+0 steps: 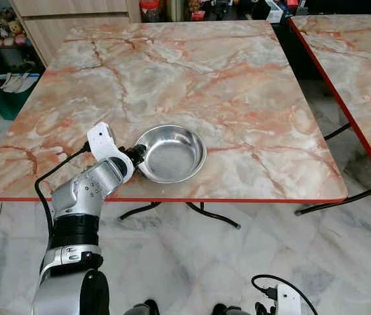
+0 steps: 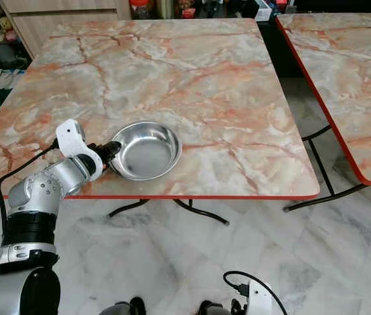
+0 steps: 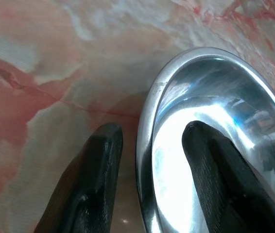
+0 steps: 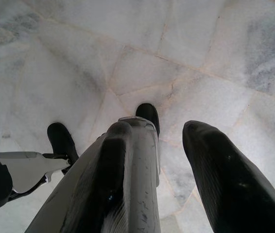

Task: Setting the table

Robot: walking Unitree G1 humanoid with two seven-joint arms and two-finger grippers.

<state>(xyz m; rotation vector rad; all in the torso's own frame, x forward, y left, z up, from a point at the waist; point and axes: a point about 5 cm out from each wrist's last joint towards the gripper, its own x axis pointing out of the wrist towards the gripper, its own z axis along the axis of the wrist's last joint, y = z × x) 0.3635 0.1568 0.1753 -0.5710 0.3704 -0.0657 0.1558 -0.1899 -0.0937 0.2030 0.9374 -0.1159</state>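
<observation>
A shiny steel bowl (image 1: 171, 154) rests on the marble-patterned table (image 1: 238, 79), close to its near edge and left of centre. My left gripper (image 1: 136, 157) is at the bowl's left rim. In the left wrist view its fingers (image 3: 98, 165) straddle the rim of the bowl (image 3: 215, 97), one inside and one outside. A small gap shows between the outer finger and the metal, so the left gripper (image 3: 152, 131) is open. My right gripper (image 4: 154, 128) hangs low beside my legs over the floor, fingers apart with nothing held.
A second table (image 1: 362, 59) with the same top stands to the right across a narrow gap. A green basket (image 1: 8, 92) and a wooden cabinet (image 1: 61, 26) are at the far left. Black table legs (image 1: 198, 213) reach under the near edge over the marble floor.
</observation>
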